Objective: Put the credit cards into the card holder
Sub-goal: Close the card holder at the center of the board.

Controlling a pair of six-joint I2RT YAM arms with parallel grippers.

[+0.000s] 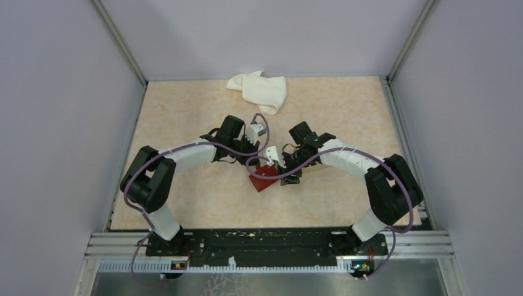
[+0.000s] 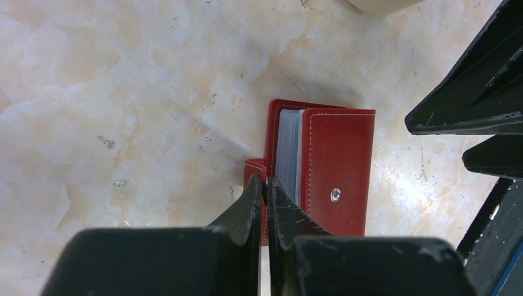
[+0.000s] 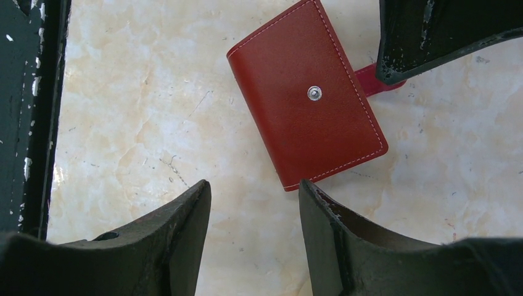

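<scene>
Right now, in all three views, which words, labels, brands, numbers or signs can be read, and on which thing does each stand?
None can be read.
The card holder shows only plain red leather, white stitching and a metal snap with no legible mark.
Its clear sleeves show no print.
The white cloth and the table bear no writing.

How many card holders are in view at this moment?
1. The red card holder lies on the table, the left gripper pinching its snap-tab edge, the open right gripper above it. Another could hide under the white cloth.
</scene>
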